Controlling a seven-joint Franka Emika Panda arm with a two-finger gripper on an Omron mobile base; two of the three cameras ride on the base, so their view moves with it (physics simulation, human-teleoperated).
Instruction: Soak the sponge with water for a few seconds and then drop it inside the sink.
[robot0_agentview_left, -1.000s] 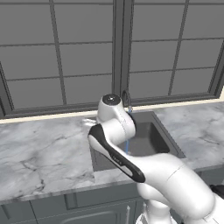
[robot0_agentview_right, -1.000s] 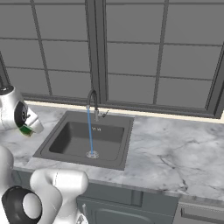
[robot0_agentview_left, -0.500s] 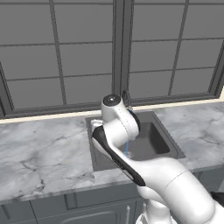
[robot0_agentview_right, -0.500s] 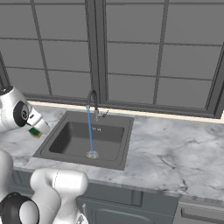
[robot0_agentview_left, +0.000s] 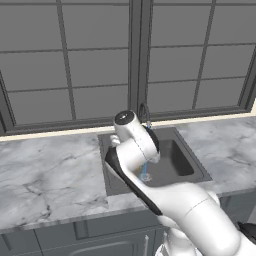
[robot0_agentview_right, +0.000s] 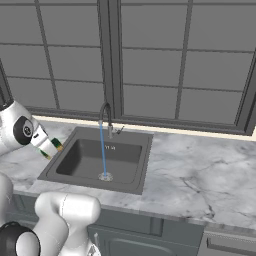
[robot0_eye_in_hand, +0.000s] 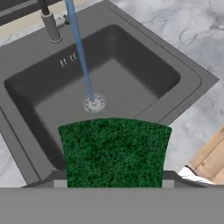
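Green-topped sponge (robot0_eye_in_hand: 114, 151) sits clamped in the closed gripper (robot0_agentview_right: 51, 148), which has moved from beside the counter's left toward the sink (robot0_agentview_right: 75, 150) edge. It hangs over the basin's left rim, apart from the water (robot0_agentview_right: 102, 150) stream.

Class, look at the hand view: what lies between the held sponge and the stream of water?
Nothing stands between them: in the hand view only bare dark sink floor separates the sponge from the water.

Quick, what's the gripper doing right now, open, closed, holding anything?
Gripper: closed on the sponge, held near the sink's edge, short of the water.
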